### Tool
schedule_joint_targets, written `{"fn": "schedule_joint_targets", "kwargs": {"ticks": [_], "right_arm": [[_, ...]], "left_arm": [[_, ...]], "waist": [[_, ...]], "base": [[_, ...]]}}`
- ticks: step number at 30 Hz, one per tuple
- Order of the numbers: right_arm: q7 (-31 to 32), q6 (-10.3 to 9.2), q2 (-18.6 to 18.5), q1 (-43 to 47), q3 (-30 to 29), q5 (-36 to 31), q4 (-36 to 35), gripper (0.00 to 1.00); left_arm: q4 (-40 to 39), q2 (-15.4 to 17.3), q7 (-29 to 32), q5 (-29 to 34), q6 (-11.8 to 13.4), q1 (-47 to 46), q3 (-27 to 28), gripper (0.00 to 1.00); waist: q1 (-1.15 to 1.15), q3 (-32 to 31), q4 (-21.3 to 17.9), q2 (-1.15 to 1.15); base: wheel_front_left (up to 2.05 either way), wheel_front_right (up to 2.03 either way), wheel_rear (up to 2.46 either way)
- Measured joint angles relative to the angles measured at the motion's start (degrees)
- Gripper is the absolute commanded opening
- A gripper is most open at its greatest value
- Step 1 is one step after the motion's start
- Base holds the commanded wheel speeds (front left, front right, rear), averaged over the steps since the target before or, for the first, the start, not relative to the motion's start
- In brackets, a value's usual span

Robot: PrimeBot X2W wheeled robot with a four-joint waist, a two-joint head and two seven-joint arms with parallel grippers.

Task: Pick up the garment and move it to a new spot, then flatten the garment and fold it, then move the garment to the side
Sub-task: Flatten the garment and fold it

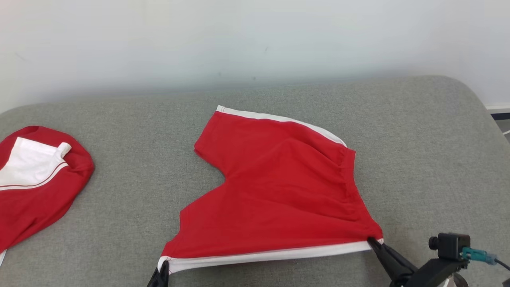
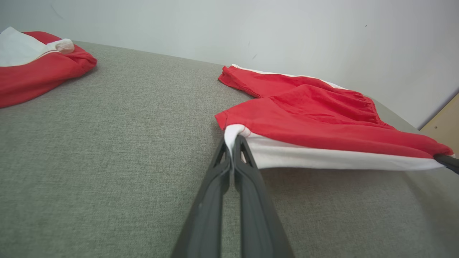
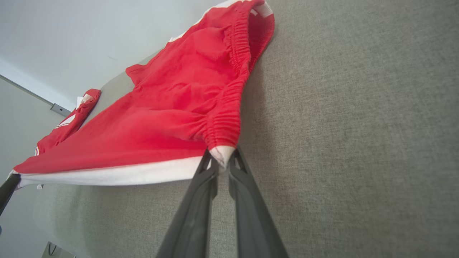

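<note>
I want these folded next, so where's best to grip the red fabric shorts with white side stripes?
Grip the red fabric shorts at both ends of the near white stripe, from the robot's side: that edge runs straight, and left tool and right tool are shut there.

no readable text, no labels, no brands, no numbers, no signs

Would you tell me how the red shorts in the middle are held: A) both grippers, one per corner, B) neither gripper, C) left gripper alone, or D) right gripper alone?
A: the left gripper and the right gripper each pinch one end of the red shorts' white-striped near edge.
</note>
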Motion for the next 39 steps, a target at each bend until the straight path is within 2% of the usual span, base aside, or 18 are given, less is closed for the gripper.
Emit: {"fn": "schedule_joint_targets", "kwargs": {"ticks": [6,9,13,18,21,22,31,39], "right_arm": [[1.5,0.0,-0.3,2.7,-1.7,-2.0,-2.6,0.0],[1.7,-0.01,0.9,2.7,-4.2,-2.3,-3.6,0.0],[1.1,-0.01,2.8,2.3,-7.9,-3.7,-4.4,0.0],[2.4,-0.01,5.9,-0.7,-10.0,-6.5,-4.0,0.0],[3.2,-0.01,8.9,-4.1,-11.3,-7.6,-2.9,0.0],[3.2,-0.01,8.9,-4.1,-11.3,-7.6,-2.9,0.0],[6.1,-0.02,17.5,-15.0,-12.9,-8.4,4.2,0.0],[8.0,-0.02,23.1,-25.1,-12.5,-4.4,12.7,0.0]], "left_arm": [[-0.3,-0.3,0.0,0.9,-0.3,0.4,1.1,0.0],[0.0,0.1,0.0,1.2,-1.5,-1.4,1.7,0.0],[0.1,1.7,0.1,2.1,-3.0,-7.5,1.8,0.0],[2.4,3.9,3.7,0.8,-6.0,-17.6,2.8,0.0],[4.7,6.5,5.5,1.7,-7.1,-23.7,3.1,0.0],[4.7,6.5,5.5,1.7,-7.1,-23.7,3.1,0.0],[14.1,10.6,10.1,3.3,-9.9,-40.4,2.2,0.0],[29.2,12.1,13.1,4.9,-11.9,-54.4,-1.9,0.0]], "waist": [[0.01,-0.1,-0.4,0.0],[0.02,-0.1,-1.0,0.0],[0.02,-0.1,-1.9,0.01],[0.02,0.7,-3.6,0.01],[0.02,1.6,-5.1,0.01],[0.02,1.6,-5.1,0.01],[0.03,6.7,-9.5,0.02],[0.03,12.8,-13.0,0.02]], "base": [[0.0,0.0,0.0],[0.0,0.0,0.0],[0.0,0.0,0.0],[0.0,0.0,0.0],[0.0,0.0,0.0],[0.0,0.0,0.0],[0.0,0.0,0.0],[0.0,0.0,0.0]]}}
